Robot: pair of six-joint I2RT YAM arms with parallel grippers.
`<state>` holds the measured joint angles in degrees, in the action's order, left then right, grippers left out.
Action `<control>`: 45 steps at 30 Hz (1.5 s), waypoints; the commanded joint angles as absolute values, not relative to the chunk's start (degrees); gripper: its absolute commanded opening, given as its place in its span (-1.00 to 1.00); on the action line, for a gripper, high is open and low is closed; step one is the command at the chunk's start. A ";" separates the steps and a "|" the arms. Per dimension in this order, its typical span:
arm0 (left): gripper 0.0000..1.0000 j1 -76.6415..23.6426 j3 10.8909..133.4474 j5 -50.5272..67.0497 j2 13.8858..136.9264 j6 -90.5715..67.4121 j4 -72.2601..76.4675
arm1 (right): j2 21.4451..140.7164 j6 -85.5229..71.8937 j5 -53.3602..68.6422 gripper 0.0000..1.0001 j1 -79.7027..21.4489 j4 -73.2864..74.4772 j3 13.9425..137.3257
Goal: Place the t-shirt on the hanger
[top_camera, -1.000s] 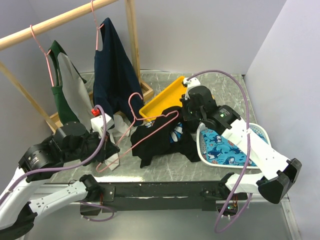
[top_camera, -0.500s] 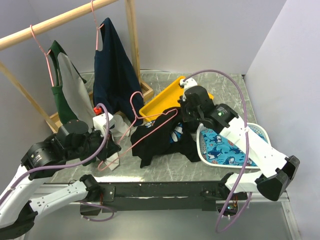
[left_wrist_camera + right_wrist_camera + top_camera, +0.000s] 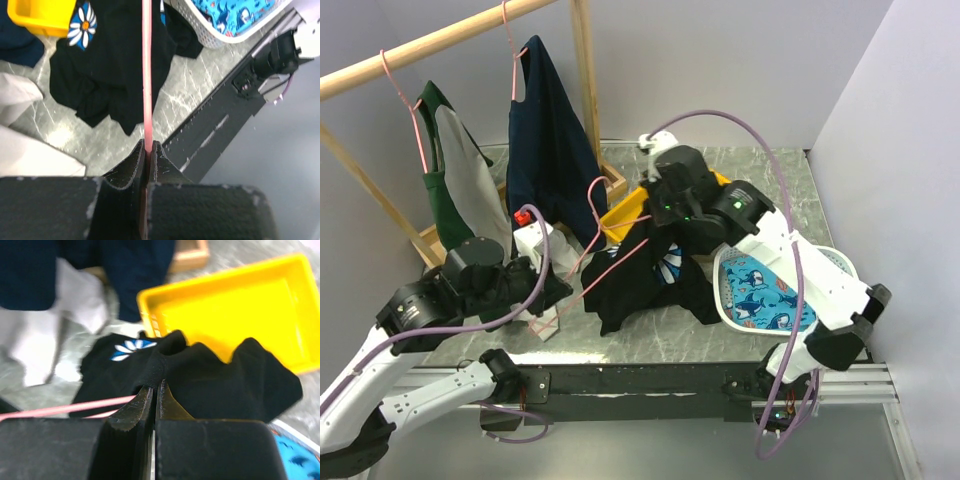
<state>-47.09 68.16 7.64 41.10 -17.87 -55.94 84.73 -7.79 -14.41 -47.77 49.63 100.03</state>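
The black t-shirt (image 3: 638,285) with its daisy print lies bunched on the table in front of the yellow tray. Its upper edge is pulled up by my right gripper (image 3: 657,238), which is shut on a fold of the black fabric (image 3: 200,372). The pink wire hanger (image 3: 616,258) slants from the lower left up into the shirt, hook (image 3: 592,195) upward. My left gripper (image 3: 546,292) is shut on the hanger's lower end; the wire (image 3: 146,75) runs straight out from between its jaws (image 3: 148,146) over the t-shirt (image 3: 115,75). The right wrist view shows the hanger (image 3: 75,407) left of that gripper (image 3: 155,387).
A yellow tray (image 3: 632,207) sits behind the shirt. A white basket (image 3: 725,295) with shark-print cloth stands at the right. A navy shirt (image 3: 550,140) and a green-and-grey shirt (image 3: 455,180) hang from the wooden rail (image 3: 430,45) at the back left. White cloth (image 3: 548,250) lies under them.
My right gripper has moved up and to the back left, lifting the t-shirt's fabric with it. The left arm and hanger have shifted slightly right.
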 commanded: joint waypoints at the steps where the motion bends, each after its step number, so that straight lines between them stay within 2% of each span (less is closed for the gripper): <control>1: -0.98 -47.29 66.19 4.05 41.31 -19.42 -45.19 | 86.74 -7.38 -14.33 -1.00 -52.73 50.71 109.75; 6: -0.98 -47.55 59.27 2.29 39.64 -21.97 -31.42 | 88.68 -9.83 -5.13 -1.00 -52.82 49.23 113.99; 10: -0.98 -48.34 50.03 0.18 35.96 -27.33 -17.95 | 87.89 -12.74 -0.35 -1.00 -52.82 43.09 108.83; 14: -0.98 -49.22 37.22 -6.15 30.95 -33.39 -3.90 | 84.91 -16.77 -2.02 -0.78 -52.82 37.98 101.44; 18: -0.98 -50.45 27.09 -13.78 24.37 -38.40 9.20 | 77.71 -21.52 -5.10 -0.25 -52.91 29.48 88.38; 20: -0.98 -50.89 23.05 -17.39 23.21 -38.41 15.36 | 73.24 -24.60 -7.20 -0.07 -53.17 26.56 83.35; 22: -0.98 -51.15 21.80 -19.76 23.20 -38.32 17.74 | 70.24 -26.62 -9.91 0.24 -53.52 23.21 76.40; 24: -0.98 -51.50 21.27 -20.30 24.42 -37.53 19.86 | 65.58 -27.94 -13.25 0.42 -53.88 21.45 70.44; 25: -0.98 -51.59 21.44 -21.09 24.96 -37.36 20.04 | 64.00 -29.95 -14.92 0.44 -53.96 20.84 68.31; 27: -0.98 -52.12 21.88 -21.18 26.01 -36.48 21.09 | 59.78 -32.59 -18.62 0.45 -53.96 18.30 61.13; 30: -0.98 -53.00 22.50 -22.50 27.07 -35.69 22.32 | 58.53 -36.90 -18.02 0.36 -53.96 14.87 54.00; 39: -0.98 -55.81 23.82 -26.63 29.79 -35.68 25.40 | 67.40 -41.22 -18.10 0.29 -55.89 7.04 51.06; 45: -0.98 -57.13 23.29 -30.66 30.32 -36.91 28.47 | 72.07 -44.03 -20.65 -0.02 -57.39 3.18 49.05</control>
<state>-56.53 20.60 -25.76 30.65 -36.71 19.11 70.98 -41.06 -17.17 -56.40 9.69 50.09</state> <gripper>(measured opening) 0.044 0.525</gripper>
